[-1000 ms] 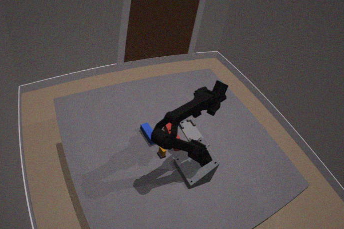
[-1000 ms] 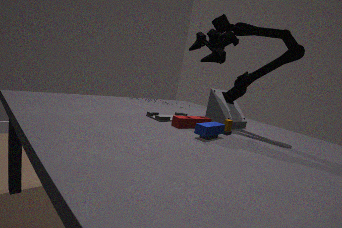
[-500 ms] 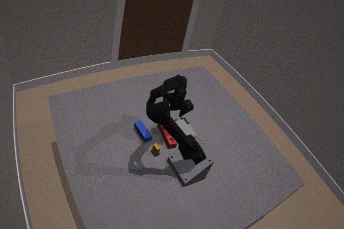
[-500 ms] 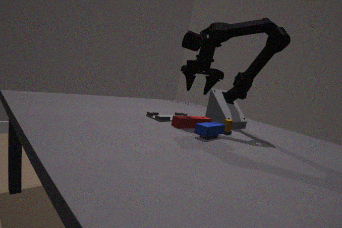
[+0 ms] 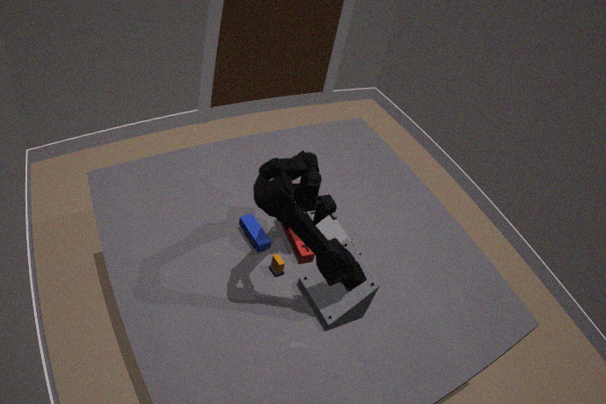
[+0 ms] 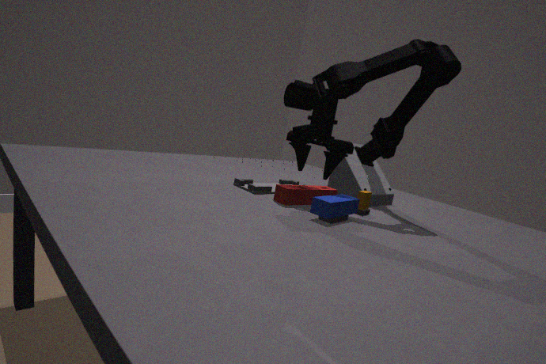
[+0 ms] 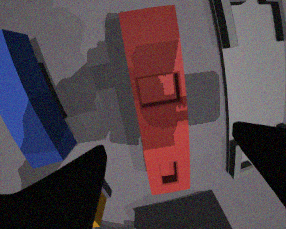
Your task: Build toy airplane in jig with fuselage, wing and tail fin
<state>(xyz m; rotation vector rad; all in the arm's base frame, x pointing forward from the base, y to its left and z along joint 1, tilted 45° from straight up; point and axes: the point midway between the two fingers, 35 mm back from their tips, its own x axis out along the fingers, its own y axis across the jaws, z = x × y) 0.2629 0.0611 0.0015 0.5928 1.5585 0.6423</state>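
The red fuselage (image 5: 300, 248) (image 6: 301, 194) (image 7: 159, 107) lies flat on the table, left of the grey jig (image 5: 335, 230) (image 6: 260, 187) (image 7: 254, 85), not in its cradle. Its two sockets face up. The blue wing (image 5: 255, 232) (image 6: 334, 206) (image 7: 27, 114) lies left of the fuselage. The yellow tail fin (image 5: 277, 263) (image 6: 364, 199) (image 7: 99, 215) stands near the fuselage's near end. My gripper (image 6: 314, 171) (image 7: 170, 141) is open and empty. It points down and hangs a little above the fuselage, which lies between the fingers in the wrist view. In the overhead view the arm hides the fingers.
The robot's grey wedge base (image 5: 346, 305) (image 6: 359, 176) stands right in front of the parts, next to the jig. The grey table top reaches to edges on all sides, with the floor and a brown door (image 5: 272, 47) beyond.
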